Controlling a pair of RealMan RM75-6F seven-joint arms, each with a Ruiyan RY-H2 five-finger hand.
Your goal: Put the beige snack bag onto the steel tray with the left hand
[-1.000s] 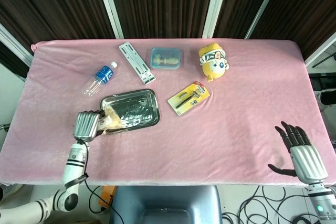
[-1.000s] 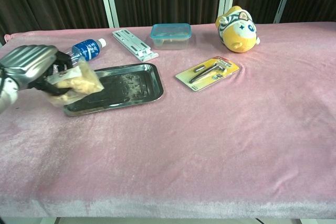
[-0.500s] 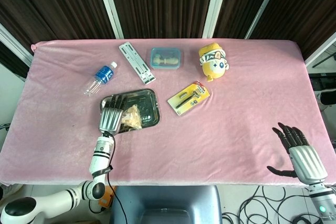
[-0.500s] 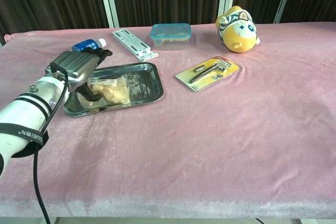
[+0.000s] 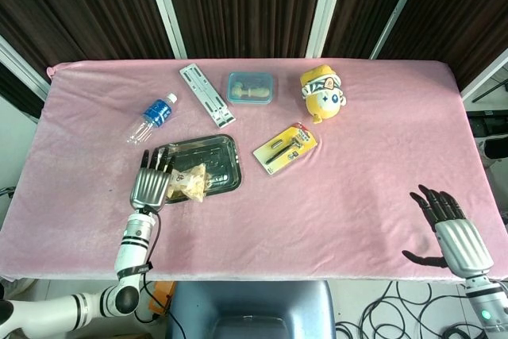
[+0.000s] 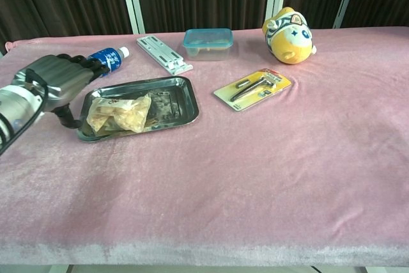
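Observation:
The beige snack bag lies crumpled in the left part of the steel tray. My left hand hovers just left of the tray's left edge, fingers spread and holding nothing, apart from the bag. My right hand stays low at the table's front right corner in the head view, fingers spread and empty; the chest view does not show it.
A blue-labelled water bottle lies behind the left hand. Further back are a white hinged bracket, a lidded clear box and a yellow plush toy; a carded tool pack lies right of the tray.
The left hand has let go of the snack bag and drawn back left off the tray. The bag now lies in the tray. The right hand barely moved.

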